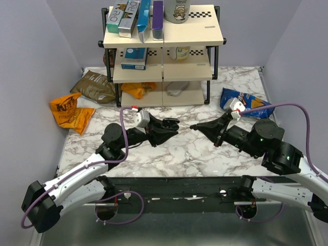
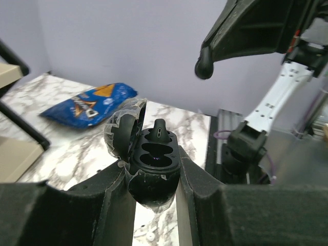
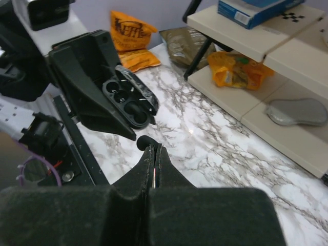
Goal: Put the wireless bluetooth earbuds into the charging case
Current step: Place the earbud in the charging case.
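Earbud [image 2: 160, 132] in open charging case [image 2: 152, 177]

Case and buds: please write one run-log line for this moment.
case: open, in left gripper | right gripper: shut on bud | bud: apart from case, not inserted

A tiered shelf rack [image 1: 195, 33] stands at twelve o'clock on the marble table [image 1: 189, 148]. An orange chip bag [image 1: 72, 113] lies at nine, a brown bag [image 1: 95, 86] at ten, and a blue chip bag [image 1: 229, 96] at two.
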Controlling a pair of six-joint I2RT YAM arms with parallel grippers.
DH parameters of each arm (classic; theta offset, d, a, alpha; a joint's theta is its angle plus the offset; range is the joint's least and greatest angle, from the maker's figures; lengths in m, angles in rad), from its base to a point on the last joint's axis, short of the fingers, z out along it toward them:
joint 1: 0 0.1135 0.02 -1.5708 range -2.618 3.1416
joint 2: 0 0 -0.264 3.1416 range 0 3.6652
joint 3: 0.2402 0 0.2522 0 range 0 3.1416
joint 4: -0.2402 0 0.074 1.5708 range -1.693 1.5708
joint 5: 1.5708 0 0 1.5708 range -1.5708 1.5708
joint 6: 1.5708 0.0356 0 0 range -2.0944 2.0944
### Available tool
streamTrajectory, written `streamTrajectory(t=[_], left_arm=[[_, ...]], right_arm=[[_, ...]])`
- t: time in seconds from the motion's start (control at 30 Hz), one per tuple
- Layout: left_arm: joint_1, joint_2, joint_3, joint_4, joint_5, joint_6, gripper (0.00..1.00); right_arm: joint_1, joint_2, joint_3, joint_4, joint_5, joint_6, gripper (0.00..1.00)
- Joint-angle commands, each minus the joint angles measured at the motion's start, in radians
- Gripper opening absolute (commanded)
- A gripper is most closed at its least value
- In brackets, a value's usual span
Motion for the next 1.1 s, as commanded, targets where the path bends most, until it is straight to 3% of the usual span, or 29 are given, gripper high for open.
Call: streamTrajectory(t=[0.0,0.2,0.43,0.67,1.07], left_arm=[[0.007,0.049,0.045,0.155,0.15,-0.067,0.0],[0.007,0.084,0.056,0.183,0.183,-0.087,0.0],[0.007,0.084,0.061,0.137,0.157,-0.088,0.0],[0.007,0.075,0.056,0.103,0.106,-0.096,0.0],[0.007,0.079,0.061,0.092,0.118,-0.108,0.0]], right_arm=[[0.0,-0.001,0.015,0.024,-0.15,-0.052,0.01],[0.003,-0.021,-0.042,0.17,-0.213,-0.023,0.01],[0.018,0.051,-0.002,0.196,-0.253,-0.036,0.01],[0.033,0.088,-0.019,0.263,-0.169,-0.048,0.01],[0.036,0.143,-0.025,0.31,-0.153,-0.052,0.01]])
